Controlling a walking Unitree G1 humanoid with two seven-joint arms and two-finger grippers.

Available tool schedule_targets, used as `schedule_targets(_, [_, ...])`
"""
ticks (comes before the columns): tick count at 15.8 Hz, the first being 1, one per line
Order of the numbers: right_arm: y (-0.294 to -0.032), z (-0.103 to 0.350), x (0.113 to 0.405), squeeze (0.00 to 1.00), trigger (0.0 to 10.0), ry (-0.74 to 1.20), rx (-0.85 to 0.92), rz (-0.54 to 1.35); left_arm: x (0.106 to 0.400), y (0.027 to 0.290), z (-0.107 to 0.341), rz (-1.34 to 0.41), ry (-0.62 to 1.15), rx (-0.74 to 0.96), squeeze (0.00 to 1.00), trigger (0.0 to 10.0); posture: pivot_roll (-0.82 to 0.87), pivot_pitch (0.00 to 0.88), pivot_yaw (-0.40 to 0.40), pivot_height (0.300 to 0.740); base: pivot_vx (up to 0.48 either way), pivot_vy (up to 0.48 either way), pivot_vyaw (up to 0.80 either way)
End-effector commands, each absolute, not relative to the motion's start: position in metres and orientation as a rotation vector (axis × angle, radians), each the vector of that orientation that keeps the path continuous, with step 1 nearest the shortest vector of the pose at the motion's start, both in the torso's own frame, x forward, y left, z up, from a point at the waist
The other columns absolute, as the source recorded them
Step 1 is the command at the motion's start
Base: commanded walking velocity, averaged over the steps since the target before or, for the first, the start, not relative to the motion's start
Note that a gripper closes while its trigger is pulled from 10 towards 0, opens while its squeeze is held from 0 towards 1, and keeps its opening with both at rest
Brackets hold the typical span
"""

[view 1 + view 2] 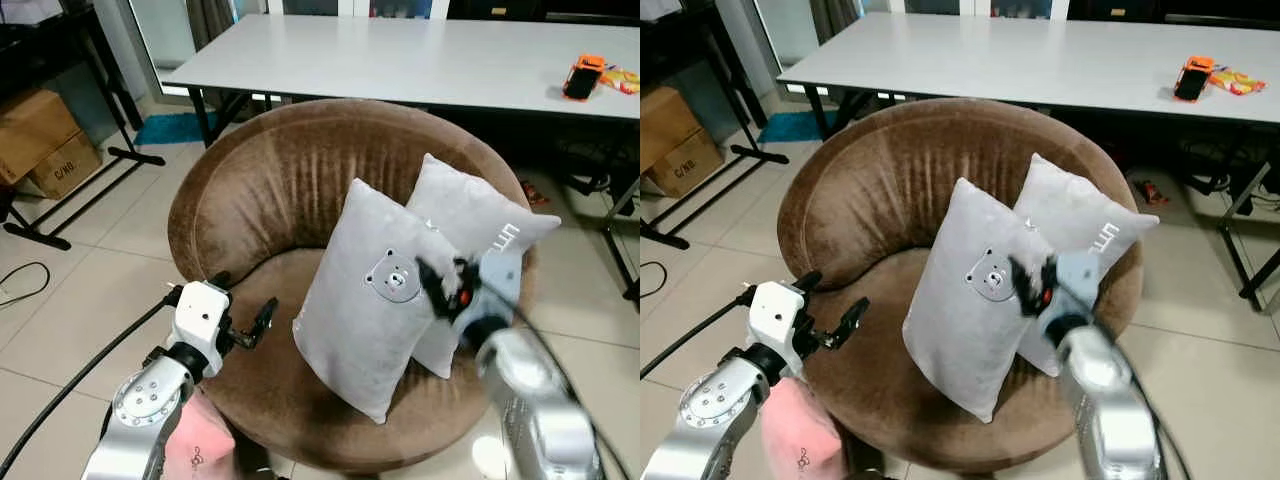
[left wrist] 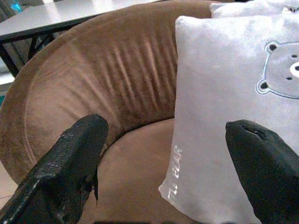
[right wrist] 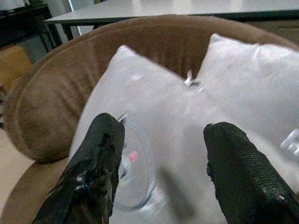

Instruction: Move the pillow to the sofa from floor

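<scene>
Propped upright against the round brown velvet sofa (image 1: 270, 190) backrest, the grey bear-print pillow (image 1: 365, 300) stands released, both jaws open and empty.

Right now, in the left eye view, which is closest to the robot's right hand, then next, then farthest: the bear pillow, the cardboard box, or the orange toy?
1. Bear pillow, right beside the right hand.
2. Orange toy, back on the white table.
3. Cardboard box, far left on the floor.

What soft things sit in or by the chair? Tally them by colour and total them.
Grey pillows on the brown chair: 2, front and back
Pink soft item on the floor: 1
Total: 3
</scene>
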State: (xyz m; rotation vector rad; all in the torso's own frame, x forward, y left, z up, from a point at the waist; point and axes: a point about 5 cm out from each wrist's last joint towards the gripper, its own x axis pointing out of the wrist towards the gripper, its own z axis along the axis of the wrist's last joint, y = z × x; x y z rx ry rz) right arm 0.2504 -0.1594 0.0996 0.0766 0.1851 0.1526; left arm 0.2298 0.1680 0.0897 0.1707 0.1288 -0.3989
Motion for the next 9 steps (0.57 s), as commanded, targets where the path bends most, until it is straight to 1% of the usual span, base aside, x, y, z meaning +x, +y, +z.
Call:
schedule_targets(1, [-0.1569, 0.0978, 0.2448, 0.00, 10.0, 0.198, 0.064, 0.137, 0.2293, 0.1679, 0.0930, -0.380, 0.109, 0.183, 0.00, 10.0, -0.08, 0.012, 0.068, 0.740, 0.000, 0.000, 0.00])
schedule_targets(2, [-0.1561, 0.0941, 0.2407, 0.00, 10.0, 0.211, 0.095, 0.130, 0.2292, 0.1673, 0.0928, -0.374, 0.108, 0.182, 0.00, 10.0, -0.08, 0.012, 0.069, 0.740, 0.000, 0.000, 0.00])
schedule_targets(3, [-0.1572, 0.0930, 0.2383, 0.00, 10.0, 0.211, 0.049, 0.140, 0.2287, 0.1678, 0.0927, -0.370, 0.107, 0.184, 0.00, 10.0, -0.08, 0.011, 0.069, 0.740, 0.000, 0.000, 0.80])
schedule_targets(9, [-0.1628, 0.0975, 0.2385, 0.00, 10.0, 0.199, -0.018, 0.193, 0.2292, 0.1698, 0.0935, -0.363, 0.105, 0.193, 0.00, 10.0, -0.08, 0.001, 0.071, 0.740, 0.000, 0.276, 0.80])
